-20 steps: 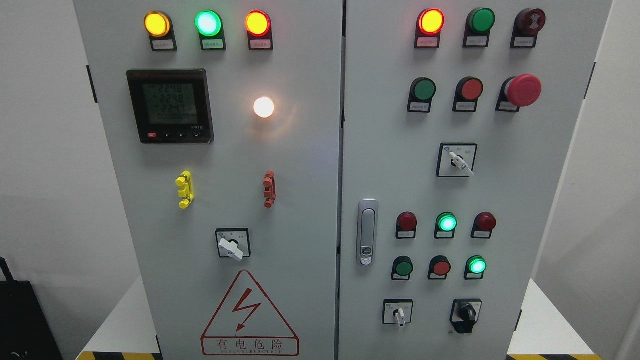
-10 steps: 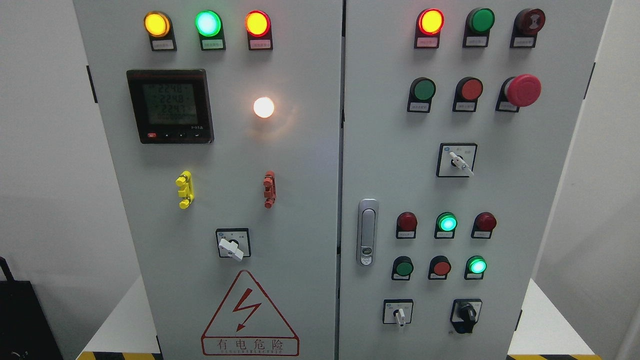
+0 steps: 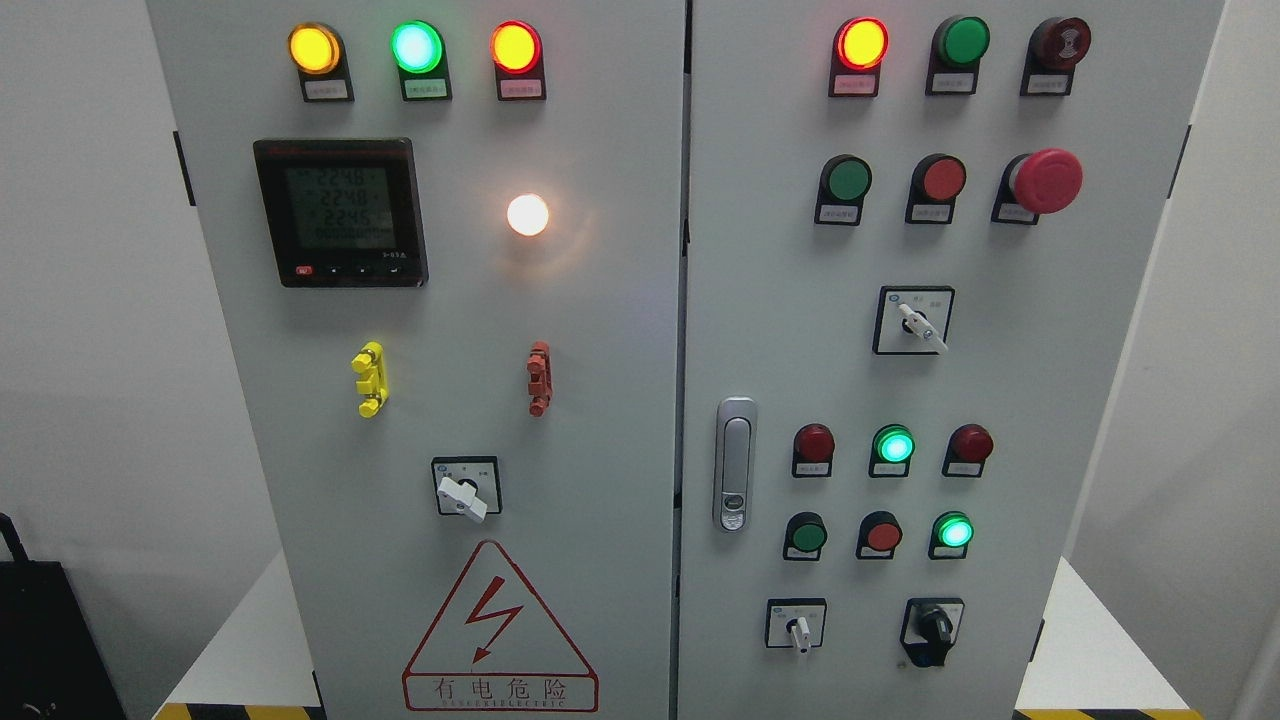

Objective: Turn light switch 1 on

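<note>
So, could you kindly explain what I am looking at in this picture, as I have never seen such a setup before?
This is the view from a camera on a humanoid robot's head, facing a grey electrical cabinet with two doors. Neither robot hand is in view, so nothing is held. The left door carries three lit lamps on top, a digital meter, a glowing white lamp, a yellow clip, a red clip, a white rotary switch and a shock warning sign. The right door has a door handle, more lamps and buttons, a red emergency stop button and further rotary switches.
</note>
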Controlling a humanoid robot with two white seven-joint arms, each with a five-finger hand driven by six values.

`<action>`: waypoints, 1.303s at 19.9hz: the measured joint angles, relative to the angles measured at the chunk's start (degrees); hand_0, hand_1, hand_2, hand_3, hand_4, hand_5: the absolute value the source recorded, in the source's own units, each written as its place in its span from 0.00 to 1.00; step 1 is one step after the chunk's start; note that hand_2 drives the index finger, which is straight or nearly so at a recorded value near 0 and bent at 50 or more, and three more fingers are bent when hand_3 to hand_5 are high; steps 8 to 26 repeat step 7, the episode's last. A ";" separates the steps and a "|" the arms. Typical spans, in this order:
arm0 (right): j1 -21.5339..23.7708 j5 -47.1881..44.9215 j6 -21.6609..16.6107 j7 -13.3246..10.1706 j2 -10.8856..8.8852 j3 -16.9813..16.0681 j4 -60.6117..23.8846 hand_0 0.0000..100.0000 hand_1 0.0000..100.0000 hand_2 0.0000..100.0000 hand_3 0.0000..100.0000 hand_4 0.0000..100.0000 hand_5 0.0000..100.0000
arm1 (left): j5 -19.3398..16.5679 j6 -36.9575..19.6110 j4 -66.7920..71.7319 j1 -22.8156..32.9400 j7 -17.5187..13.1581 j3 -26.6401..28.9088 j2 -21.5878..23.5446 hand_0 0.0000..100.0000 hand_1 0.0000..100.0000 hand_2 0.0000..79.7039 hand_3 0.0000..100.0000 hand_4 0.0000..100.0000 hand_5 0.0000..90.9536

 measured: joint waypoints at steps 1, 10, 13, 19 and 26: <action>0.00 0.00 0.00 0.00 0.00 0.00 0.00 0.00 0.00 0.00 0.00 0.00 0.00 | 0.00 0.00 0.54 -0.04 0.00 -0.01 -0.01 0.26 0.00 0.00 0.00 0.00 0.00; 0.00 0.00 0.00 0.00 0.01 0.01 0.00 0.00 0.00 0.00 0.00 0.00 0.00 | 0.00 0.00 2.89 -0.21 0.06 -0.05 -0.08 0.26 0.00 0.00 0.00 0.00 0.00; 0.00 0.00 0.00 0.00 0.01 0.01 0.00 0.00 0.00 0.00 0.00 0.00 0.00 | 0.00 0.00 2.89 -0.21 0.06 -0.05 -0.08 0.26 0.00 0.00 0.00 0.00 0.00; 0.00 0.00 0.00 0.00 0.01 0.01 0.00 0.00 0.00 0.00 0.00 0.00 0.00 | 0.00 0.00 2.89 -0.21 0.06 -0.05 -0.08 0.26 0.00 0.00 0.00 0.00 0.00; 0.00 0.00 0.00 0.00 0.01 0.01 0.00 0.00 0.00 0.00 0.00 0.00 0.00 | 0.00 0.00 2.89 -0.21 0.06 -0.05 -0.08 0.26 0.00 0.00 0.00 0.00 0.00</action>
